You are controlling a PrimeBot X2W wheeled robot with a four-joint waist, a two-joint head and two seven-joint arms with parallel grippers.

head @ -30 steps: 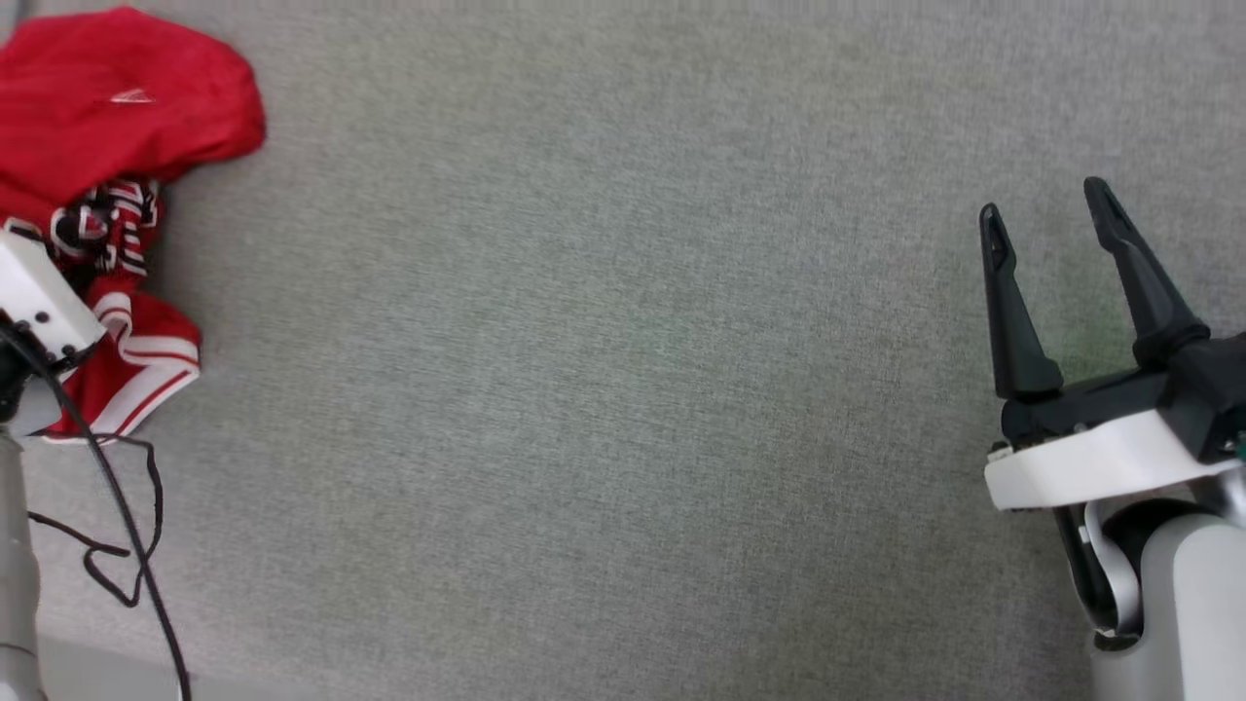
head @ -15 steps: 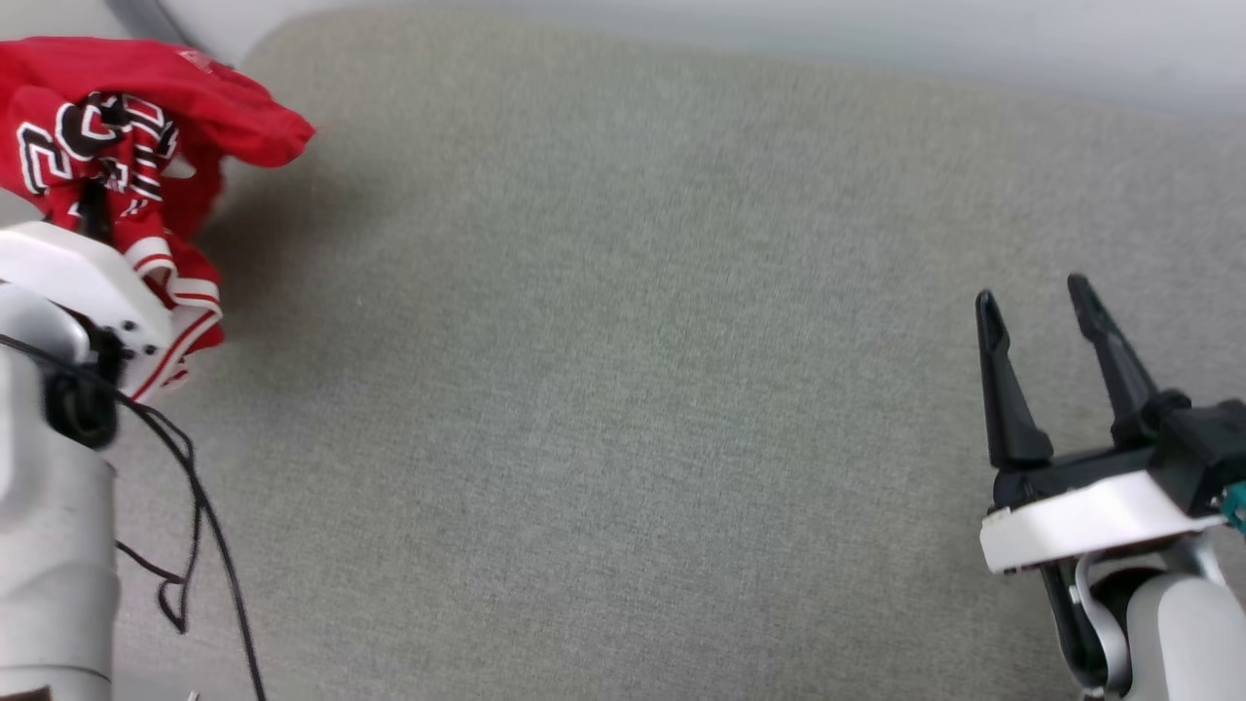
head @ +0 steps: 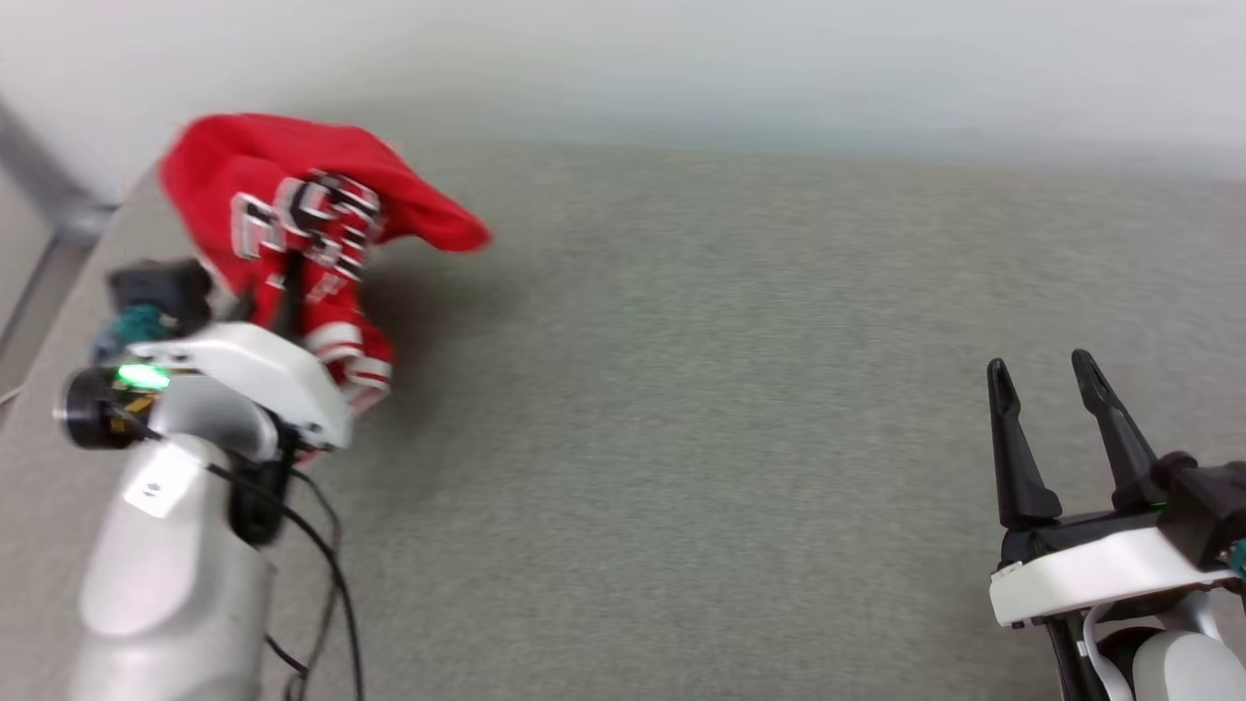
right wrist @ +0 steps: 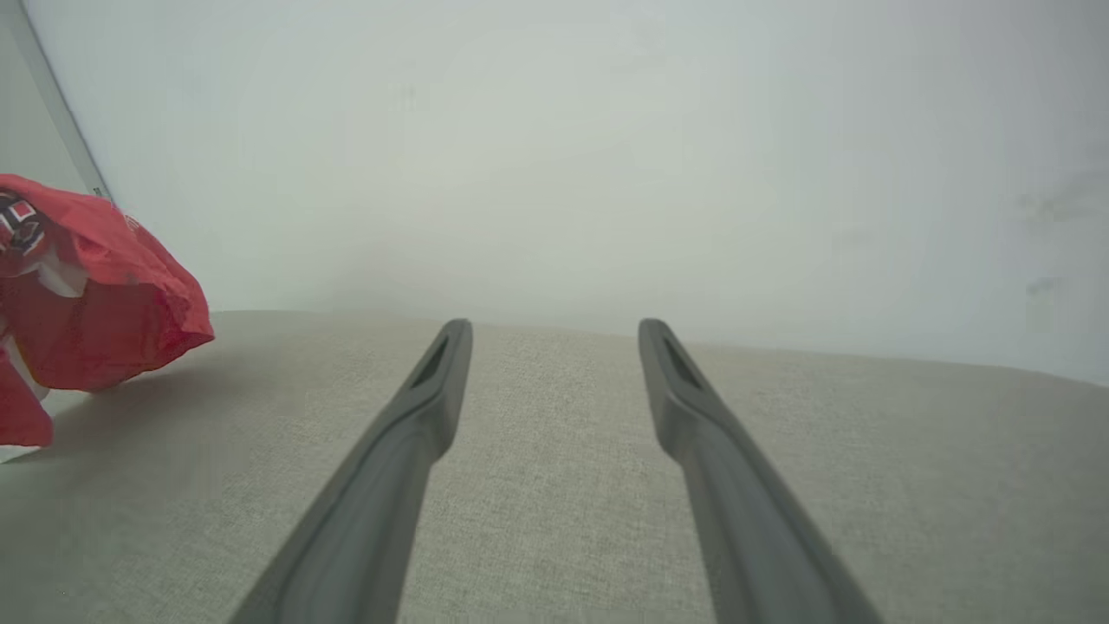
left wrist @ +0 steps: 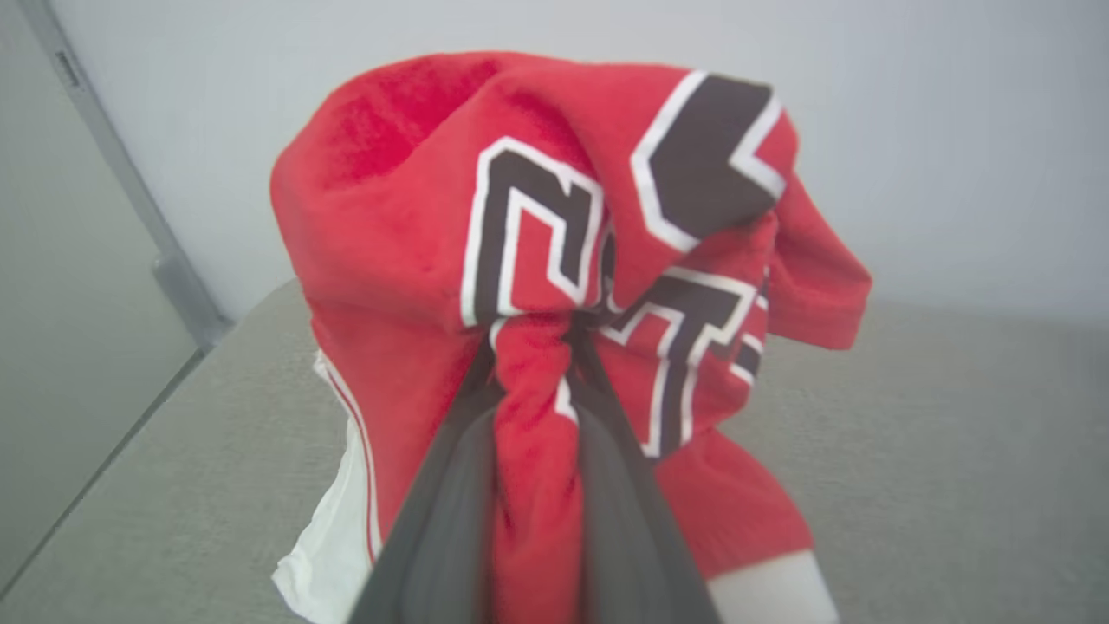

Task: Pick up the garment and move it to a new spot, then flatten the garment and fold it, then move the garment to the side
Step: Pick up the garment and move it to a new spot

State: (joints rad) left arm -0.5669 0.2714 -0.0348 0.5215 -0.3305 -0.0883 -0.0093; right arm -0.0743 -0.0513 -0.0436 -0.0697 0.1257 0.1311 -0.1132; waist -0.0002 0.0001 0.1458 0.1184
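Observation:
The garment, red jersey cloth with black white-outlined letters and white striped trim, hangs in a bunch at the far left of the grey surface. My left gripper is shut on a twisted fold of it. In the left wrist view the two dark fingers pinch the garment at the gripper tips, which are buried in cloth. The lowest folds hang close to the surface; I cannot tell if they touch. My right gripper stands open at the lower right, holding nothing. The right wrist view shows that gripper and the garment far left.
A grey fabric-covered surface spreads between the two arms. A pale wall rises behind its far edge. A grey metal post stands at the far left corner. A black cable hangs from my left arm.
The head camera has tilted up, so the far wall now shows. My left gripper has carried the bunched garment up and rightward, its lettering now facing me. The right gripper stays open.

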